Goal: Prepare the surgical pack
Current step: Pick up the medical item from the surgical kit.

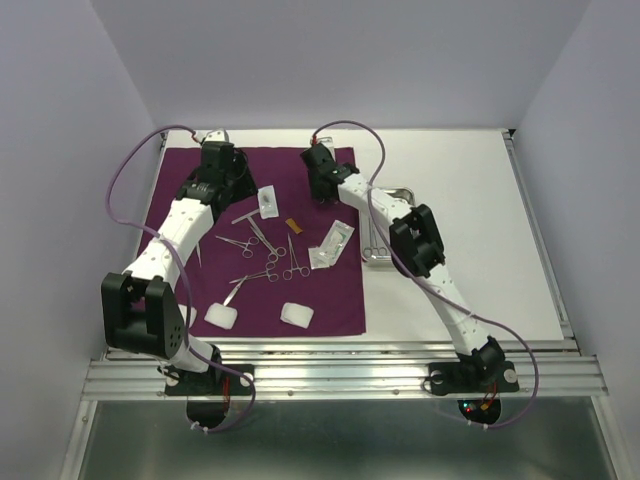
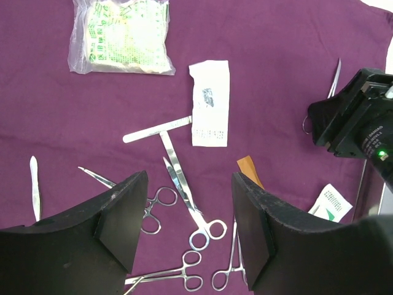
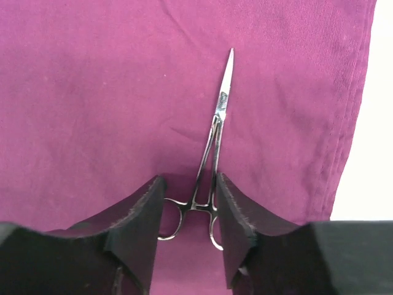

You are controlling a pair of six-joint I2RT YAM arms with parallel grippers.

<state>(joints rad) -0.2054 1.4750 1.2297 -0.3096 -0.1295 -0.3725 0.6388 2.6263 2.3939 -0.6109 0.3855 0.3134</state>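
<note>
The purple drape lies flat on the table with steel instruments scattered across its middle. My right gripper is down on the cloth at its far right part. Its pads touch both finger rings of a forceps that lies flat, tip pointing away. High over the far left of the drape, my left gripper is open and holds nothing. Below it lie scissors, more forceps, a white paper packet and a bagged gauze pack. The steel tray sits right of the drape, partly behind my right arm.
Two white gauze pads rest near the drape's front edge. A clear packet and an orange strip lie mid-drape. Bare white table stretches right of the tray. Grey walls close in on three sides.
</note>
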